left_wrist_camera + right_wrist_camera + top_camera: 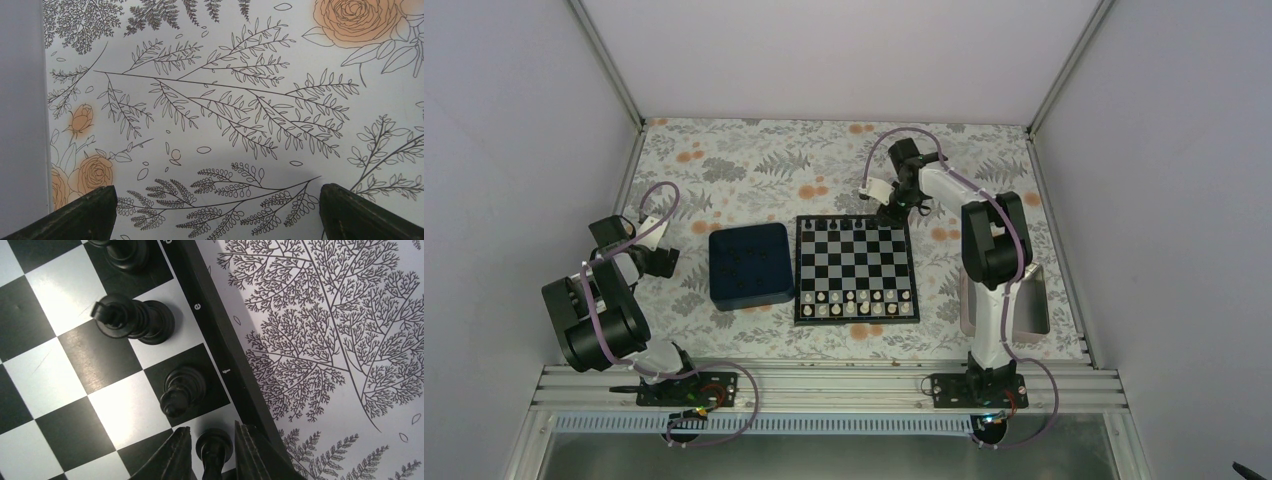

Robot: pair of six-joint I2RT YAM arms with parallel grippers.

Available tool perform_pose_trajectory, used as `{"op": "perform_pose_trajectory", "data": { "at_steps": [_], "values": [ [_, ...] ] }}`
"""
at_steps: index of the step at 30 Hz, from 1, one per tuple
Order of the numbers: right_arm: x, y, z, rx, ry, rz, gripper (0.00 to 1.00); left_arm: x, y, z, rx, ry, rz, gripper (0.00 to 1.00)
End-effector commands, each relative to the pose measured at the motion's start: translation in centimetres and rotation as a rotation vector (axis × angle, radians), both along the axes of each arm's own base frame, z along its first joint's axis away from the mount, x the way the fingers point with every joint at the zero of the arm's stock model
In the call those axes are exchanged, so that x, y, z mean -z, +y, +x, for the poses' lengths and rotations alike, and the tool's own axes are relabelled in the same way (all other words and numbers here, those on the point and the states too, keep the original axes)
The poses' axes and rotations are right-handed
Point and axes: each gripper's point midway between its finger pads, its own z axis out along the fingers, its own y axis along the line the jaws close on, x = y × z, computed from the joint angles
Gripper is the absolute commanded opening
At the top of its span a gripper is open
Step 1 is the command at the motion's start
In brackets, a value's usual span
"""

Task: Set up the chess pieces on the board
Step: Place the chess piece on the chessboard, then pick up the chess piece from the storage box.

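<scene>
Near side first. Your left claw (216, 190) is fully released, with its fingers (90, 210) spread wide and only floral print between them. It hangs over the worktop (724, 170) at the left, well apart from the board (854, 262).

White pieces (856, 303) sit in two rows along the board's near edge. The blue tray (749, 265) lies just beside the board on its left (touching or a sliver apart, can't tell from above). There are dark specks inside it, too small to call. The silver tray (1036, 300) is on the right, partly hidden behind the right arm.

At the far edge, black pieces (859, 224) stand along the last row, hard against the border. The right arm reaches round to that edge, toward its right end, with the right claw (212, 427) pointing down at it.

In the wrist view, one black piece (214, 446) stands upright between that claw's two fingers (175, 455). It's on a pale square in the border row, one past the square marked f. The fingers sit close on both sides of it. They aren't pinching it; that claw is opening.

Further up the same row, the next one stands on the dark f square, then a taller cross-topped one on the pale e square. Another is cut off at the frame's top edge.
</scene>
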Motion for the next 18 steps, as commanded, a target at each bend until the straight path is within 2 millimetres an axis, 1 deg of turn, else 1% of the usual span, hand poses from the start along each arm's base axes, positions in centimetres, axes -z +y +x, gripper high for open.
{"op": "perform_pose_trajectory", "data": {
  "at_steps": [1,5,7,8,9,11,13,15,18],
  "values": [
    [-3.2,0.1,0.6,0.002,-0.059,0.010,0.26,1.1,-0.4,-0.7,0.012,0.044,-0.027,1.00],
    [-6.6,0.3,1.3,0.009,-0.123,0.026,0.31,1.1,-0.5,-0.7,0.013,0.043,-0.028,1.00],
    [-8.9,0.7,1.8,0.010,-0.163,0.035,0.32,1.0,-0.4,-0.7,0.012,0.041,-0.026,1.00],
    [-10.1,1.2,1.9,0.004,-0.186,0.037,0.33,1.0,-0.4,-0.7,0.013,0.040,-0.025,1.00],
    [-11.7,1.9,2.2,-0.004,-0.221,0.047,0.33,1.0,-0.5,-0.7,0.014,0.040,-0.027,1.00],
    [-14.1,4.0,1.7,-0.041,-0.265,0.060,0.33,0.9,-0.5,-0.7,0.014,0.038,-0.026,1.00],
    [-15.9,7.2,0.3,-0.101,-0.298,0.071,0.35,0.9,-0.4,-0.6,0.013,0.038,-0.026,1.00],
    [-16.8,10.6,-1.4,-0.169,-0.327,0.079,0.35,0.9,-0.4,-0.7,0.013,0.037,-0.023,1.00],
    [-17.4,15.7,-3.9,-0.258,-0.360,0.108,0.34,0.8,-0.4,-0.7,0.012,0.035,-0.022,1.00]
  ]
}}
